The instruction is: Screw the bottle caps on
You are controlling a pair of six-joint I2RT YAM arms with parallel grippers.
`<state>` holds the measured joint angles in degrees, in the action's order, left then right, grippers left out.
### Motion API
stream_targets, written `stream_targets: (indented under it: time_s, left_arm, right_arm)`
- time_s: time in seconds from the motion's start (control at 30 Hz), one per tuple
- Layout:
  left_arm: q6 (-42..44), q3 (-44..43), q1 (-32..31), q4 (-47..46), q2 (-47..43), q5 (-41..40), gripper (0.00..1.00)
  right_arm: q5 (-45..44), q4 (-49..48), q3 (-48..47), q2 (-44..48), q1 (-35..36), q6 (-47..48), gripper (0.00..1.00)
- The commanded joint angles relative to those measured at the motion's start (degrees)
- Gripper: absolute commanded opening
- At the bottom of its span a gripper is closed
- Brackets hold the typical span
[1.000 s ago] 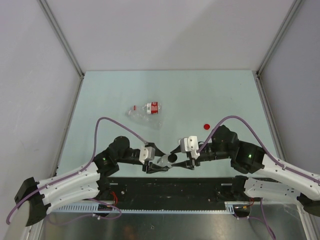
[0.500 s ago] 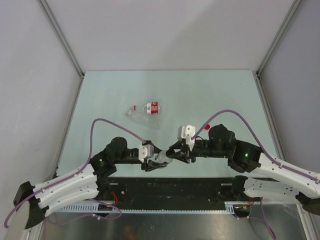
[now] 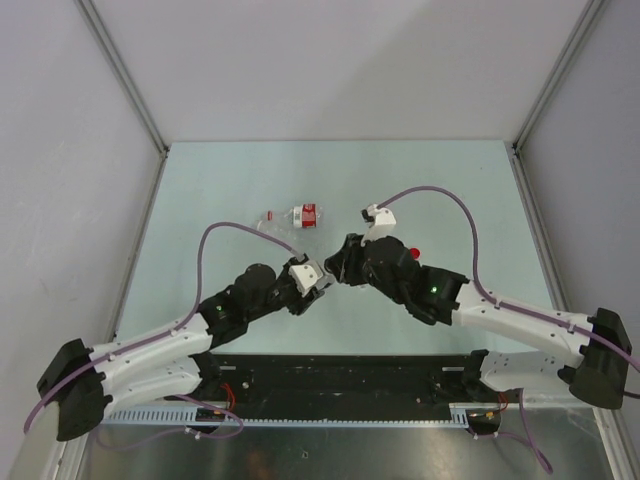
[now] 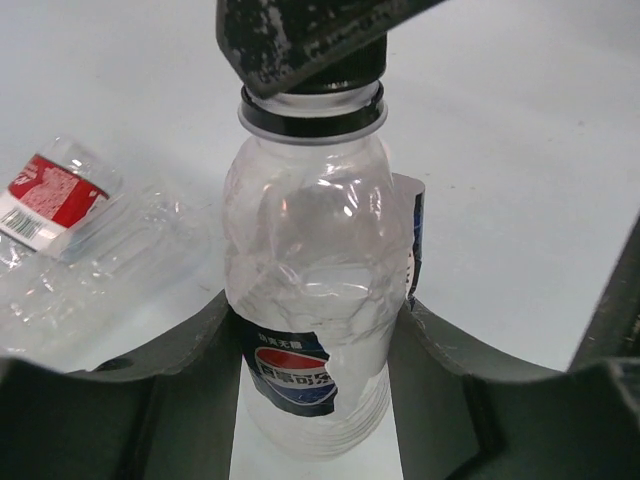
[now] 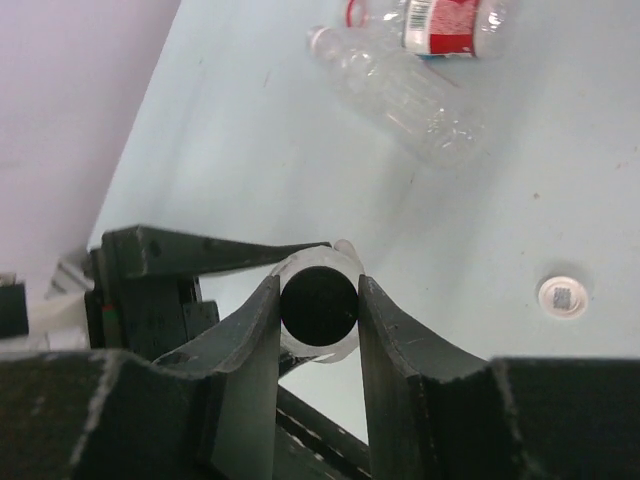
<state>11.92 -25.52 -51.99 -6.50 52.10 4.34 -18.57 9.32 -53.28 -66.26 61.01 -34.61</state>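
Note:
My left gripper [image 4: 310, 335] is shut on a clear bottle [image 4: 310, 260] with a blue label and holds it upright. My right gripper [image 5: 318, 305] is shut on the black cap [image 5: 318, 303], which sits on that bottle's neck [image 4: 313, 108]. In the top view the two grippers meet mid-table, the left gripper [image 3: 312, 280] beside the right gripper [image 3: 342, 268]. Two more bottles [image 3: 290, 222] lie on their sides behind them, one with a red-and-white label [image 4: 50, 195]. The red cap [image 3: 413, 250] lies to the right. The white cap [image 5: 562, 296] lies on the table.
The pale green table [image 3: 220, 180] is closed in by grey walls on three sides, with metal posts at the back corners. The purple cables [image 3: 440, 195] arch over both arms. A black rail [image 3: 340, 375] runs along the near edge.
Both arms have moved away from the near edge toward the middle of the table, carrying the bottle and cap together. The right arm has turned its wrist and still reaches in from the right side.

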Motion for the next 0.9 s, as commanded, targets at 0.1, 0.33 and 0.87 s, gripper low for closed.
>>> stream_targets:
  time_s: [0.1,0.33,0.87]
  left_arm:
    - [0.6,-5.2,-1.6,-18.6,0.9,-1.7,0.0]
    - [-1.1,-1.9,-1.5,-18.6,0.2,-1.3,0.0]
    - [-3.2,2.1,-1.3,-18.6,0.1,9.1,0.0]
  right_arm:
    - [-14.5,1.5,0.2,-3.7,-1.6,-22.3,0.0]
    - [-3.7,-5.4,0.2,-2.0,-4.6,-15.4,0.26]
    - [24.3,-4.1,0.1,16.4,-10.2,22.1,0.99]
